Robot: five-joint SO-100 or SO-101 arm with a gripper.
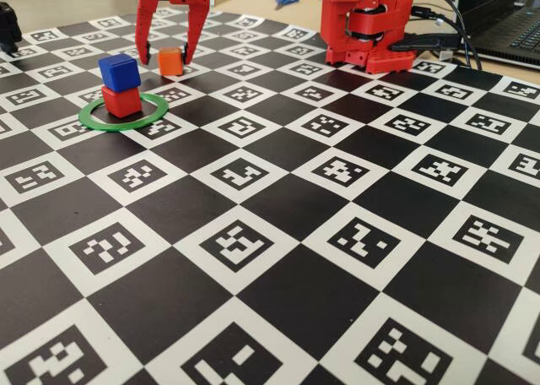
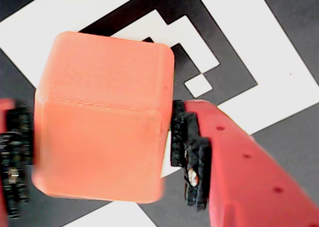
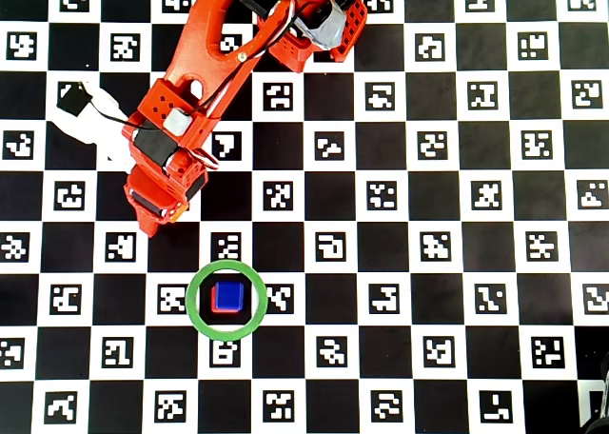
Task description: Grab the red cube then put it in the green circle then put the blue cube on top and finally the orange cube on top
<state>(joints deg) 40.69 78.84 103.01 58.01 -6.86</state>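
Sitting between the fingers of the spread gripper [image 1: 167, 49], the orange cube [image 1: 170, 61] rests ungrasped.

We see a checkerboard mat [image 1: 278, 233] of black squares and white marker tiles as the support surface. Directly on it lie the green circle [image 1: 90, 119], the red cube [image 1: 122, 100] inside that ring, and the orange cube [image 1: 170, 61], which sits between the fingers [image 1: 145, 26], its base on the mat.

Blue cube [image 1: 120, 71] sits on red cube [image 1: 121, 100], inside the ring [image 1: 123, 113]. In the fixed view, orange cube [image 1: 170, 61] lies behind-right, between gripper [image 1: 169, 55] fingers.
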